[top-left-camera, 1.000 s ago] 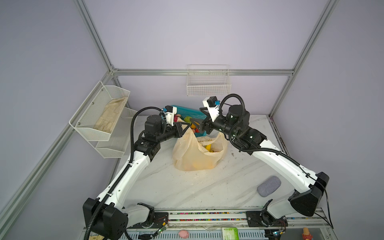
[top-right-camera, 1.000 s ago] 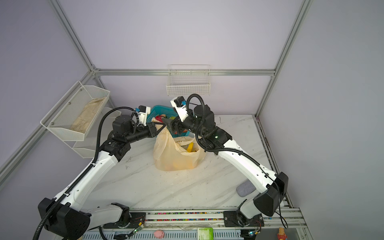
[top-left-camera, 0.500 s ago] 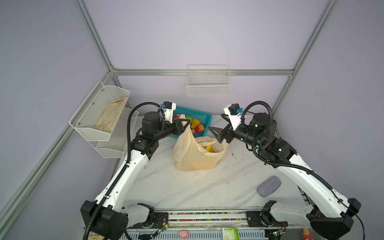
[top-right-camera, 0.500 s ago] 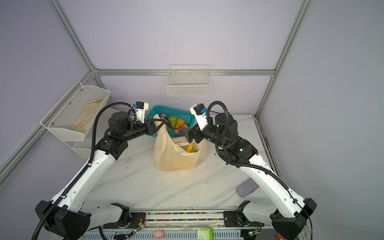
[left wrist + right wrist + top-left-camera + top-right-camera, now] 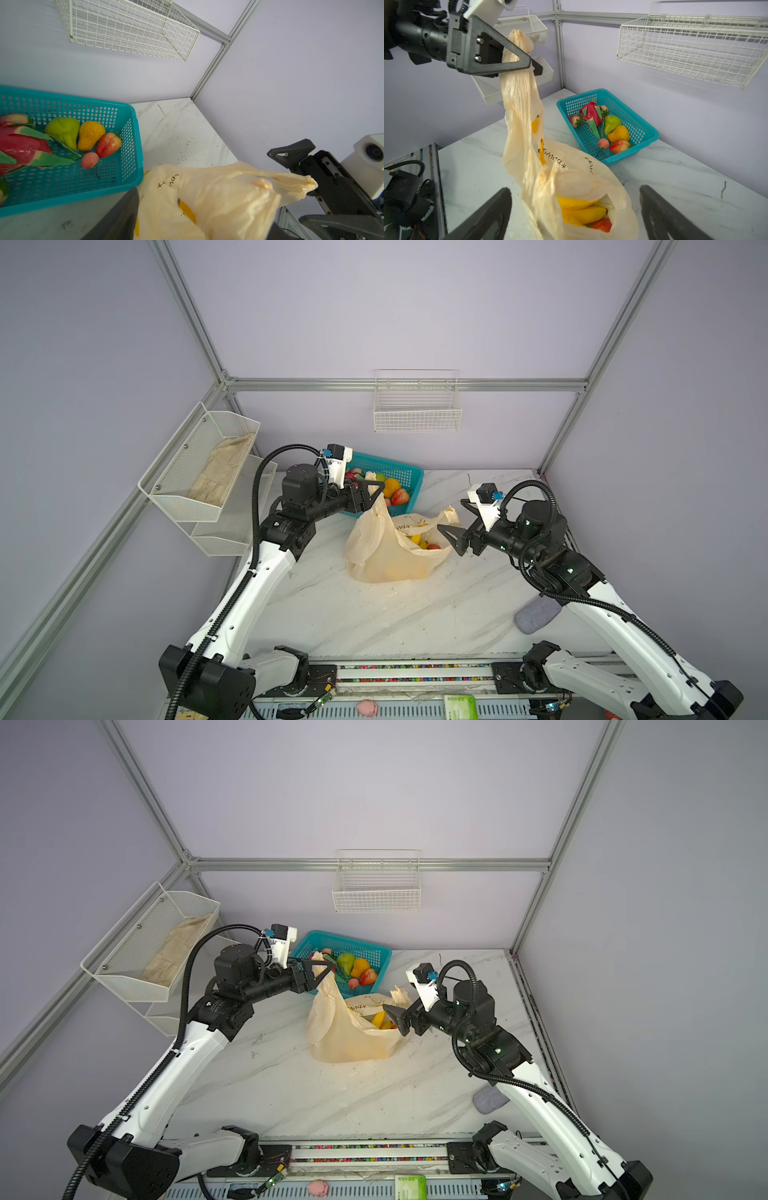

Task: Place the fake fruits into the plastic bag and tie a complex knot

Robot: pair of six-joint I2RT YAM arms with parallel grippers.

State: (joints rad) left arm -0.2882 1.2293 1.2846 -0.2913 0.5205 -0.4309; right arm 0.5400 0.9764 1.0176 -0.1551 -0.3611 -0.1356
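The plastic bag looks thin, limp and slippery, so pinch a bunched handle strip. The left tool gapes around one strip. The right tool is released and empty.

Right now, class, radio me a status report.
Left gripper open, bag handle draped through. Right gripper open, empty. Bananas bagged; fruits left in basket. Nothing obstructing.

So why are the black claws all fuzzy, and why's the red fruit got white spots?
Right wrist view: the right gripper's fingers sit too near the lens, so they blur. Left wrist view: the white streaks on the dragon fruit are light glinting off glossy plastic, and the near plastic bag is soft. Both top views: even light, faint shadows.
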